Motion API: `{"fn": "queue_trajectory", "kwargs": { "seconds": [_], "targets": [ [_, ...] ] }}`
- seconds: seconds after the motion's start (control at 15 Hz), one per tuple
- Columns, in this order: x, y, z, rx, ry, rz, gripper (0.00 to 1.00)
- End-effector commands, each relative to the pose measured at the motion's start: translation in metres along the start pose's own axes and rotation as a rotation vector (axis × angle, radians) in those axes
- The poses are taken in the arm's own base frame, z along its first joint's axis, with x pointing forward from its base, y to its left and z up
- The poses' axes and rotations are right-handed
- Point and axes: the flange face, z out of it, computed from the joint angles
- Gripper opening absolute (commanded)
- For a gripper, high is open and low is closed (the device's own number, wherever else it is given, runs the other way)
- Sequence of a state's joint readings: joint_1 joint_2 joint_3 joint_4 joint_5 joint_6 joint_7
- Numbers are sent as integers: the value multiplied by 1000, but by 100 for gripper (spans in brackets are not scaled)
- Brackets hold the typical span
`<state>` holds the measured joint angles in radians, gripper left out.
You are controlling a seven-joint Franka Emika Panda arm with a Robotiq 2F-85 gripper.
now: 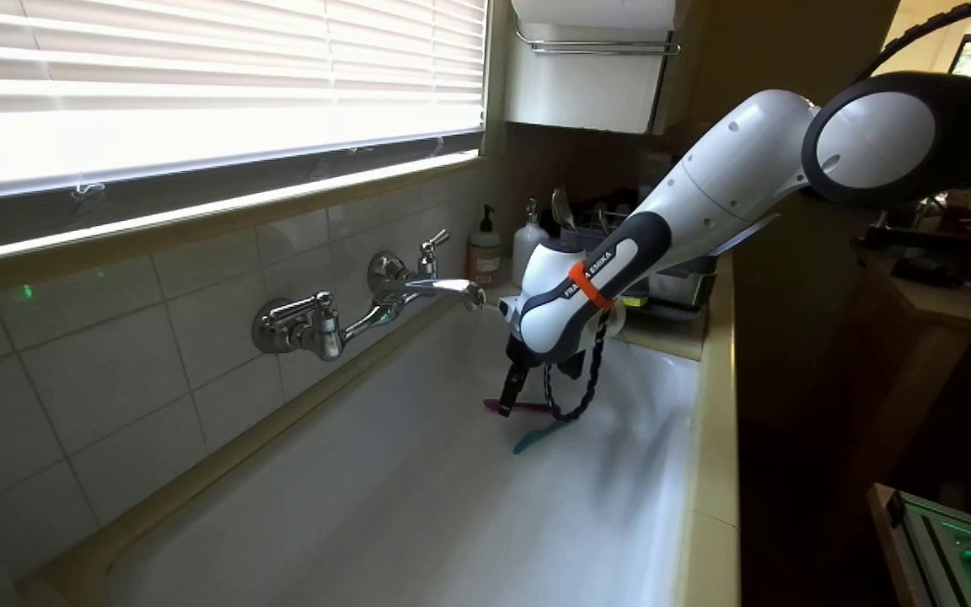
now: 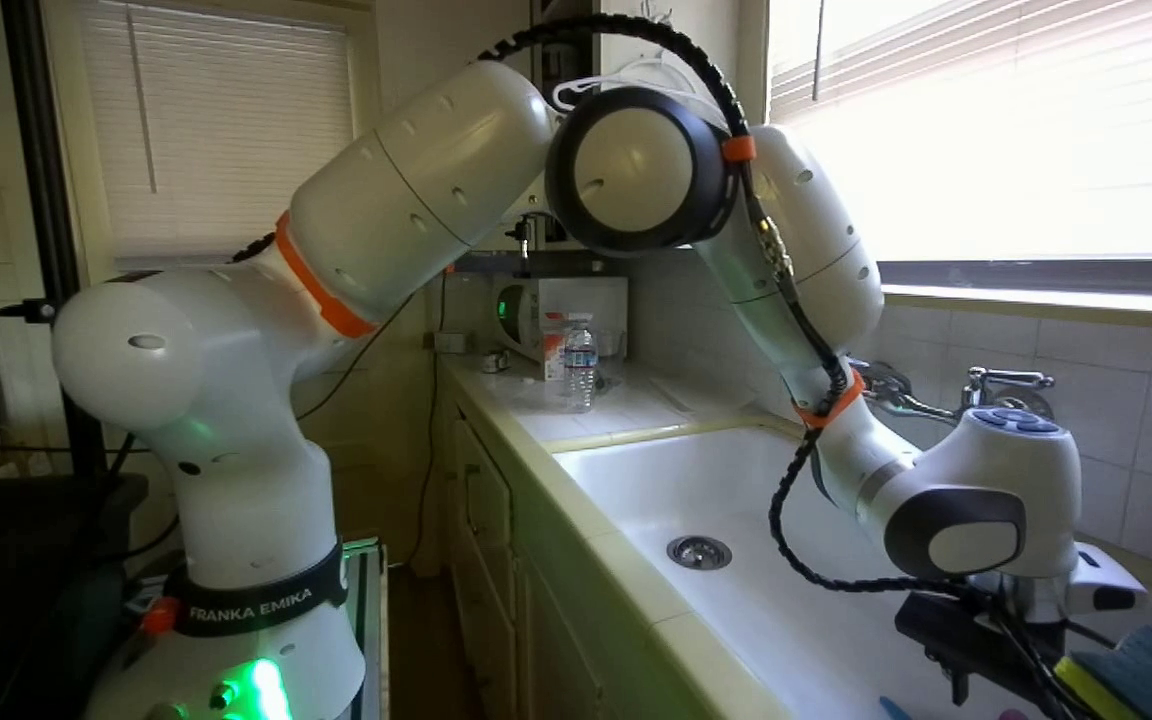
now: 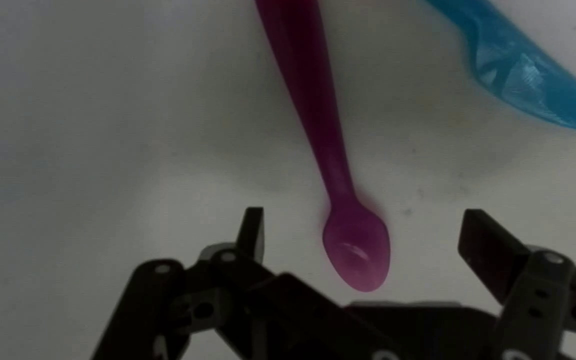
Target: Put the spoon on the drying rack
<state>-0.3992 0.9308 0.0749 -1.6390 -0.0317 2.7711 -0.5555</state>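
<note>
"That sink (image 1: pixel 384 514) gleams, doesn't it?"

"It does: one long white basin, hard and glossy, with smooth yellow trim (image 1: pixel 713 472). Pale, flat tiles (image 1: pixel 106 379) climb the wall, and the tap (image 1: pixel 443 288) is curved, polished metal."

"And the arm (image 1: pixel 709 181)?"

"Rounded white shells, an orange strap (image 1: pixel 589 285), and a black cable (image 1: pixel 591 391) with a braided look, hanging in a loop. Behind it is the rack (image 1: pixel 683 287), dark and partly hidden, beyond the sink's end."

"Where's the spoon (image 3: pixel 330 150)?"

"Lying in the sink, near a blue utensil (image 3: pixel 528 75) with a blade-like, shiny end. The sink's floor around it shows a few faint specks."

"What's it like?"

"Magenta, smooth, plastic by its look. The handle is straight and dark, tapering to a slim neck. Then comes the bowl, a small egg shape, pinker toward the tip, with a streak of light in it."

"Has the gripper (image 3: pixel 363 222) got it?"

"No, it holds nothing. Its jaws stand wide apart; seen from the wrist, the bowl lies between the blocky black fingers (image 3: pixel 490 250), white showing on both sides."

"Are they down at its level?"

"That I can't tell from here."
</note>
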Motion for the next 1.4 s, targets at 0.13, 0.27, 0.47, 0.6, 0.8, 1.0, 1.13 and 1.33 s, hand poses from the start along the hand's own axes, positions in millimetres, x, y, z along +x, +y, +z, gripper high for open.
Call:
{"fn": "queue_trajectory", "kwargs": {
  "seconds": [0.13,0.27,0.47,0.6,0.8,1.0,1.13,1.33],
  "targets": [
    [5,4,19,14,28,-37,68],
    [6,4,20,21,30,-41,51],
    [8,1,21,31,26,-50,28],
    [8,1,22,45,18,-59,13],
    [8,-2,21,90,-7,-79,12],
    [11,-4,12,129,-18,-81,12],
    [13,-7,0,137,-6,-70,12],
    [19,-11,-22,126,35,-51,12]
  ]
}}
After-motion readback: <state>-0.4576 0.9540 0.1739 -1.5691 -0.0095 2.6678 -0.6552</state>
